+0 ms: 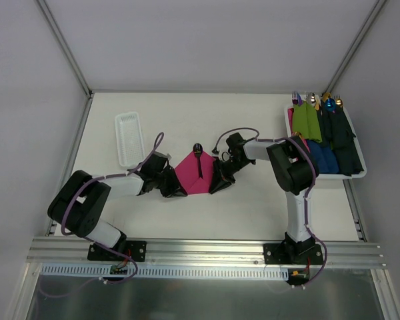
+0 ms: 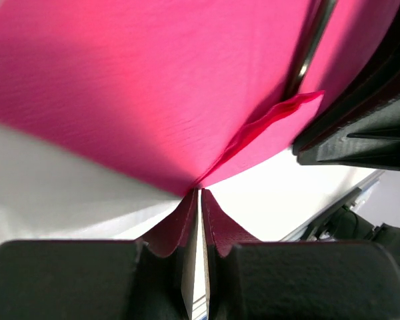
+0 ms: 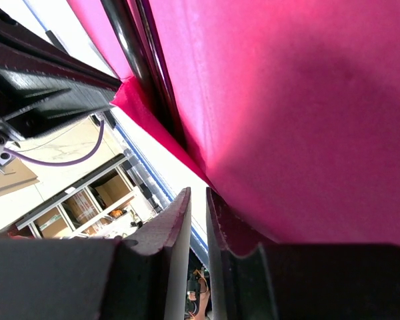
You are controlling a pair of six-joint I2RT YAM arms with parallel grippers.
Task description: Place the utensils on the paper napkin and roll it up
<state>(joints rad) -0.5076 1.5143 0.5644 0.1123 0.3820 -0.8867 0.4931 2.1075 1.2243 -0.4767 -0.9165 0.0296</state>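
Now your left pincer (image 2: 199, 195) and right pincer (image 3: 199, 195) each pinch the paper napkin (image 1: 189, 175) mid-table (image 1: 253, 207), with the utensils (image 1: 199, 159) cradled in its fold.

On the white worktop (image 1: 253, 207), a narrow white tray (image 1: 129, 139) lies at the far left, and a white bin (image 1: 357, 176) at the right edge holds green (image 1: 307, 120), blue (image 1: 320, 157) and navy (image 1: 343, 137) rolled bundles.
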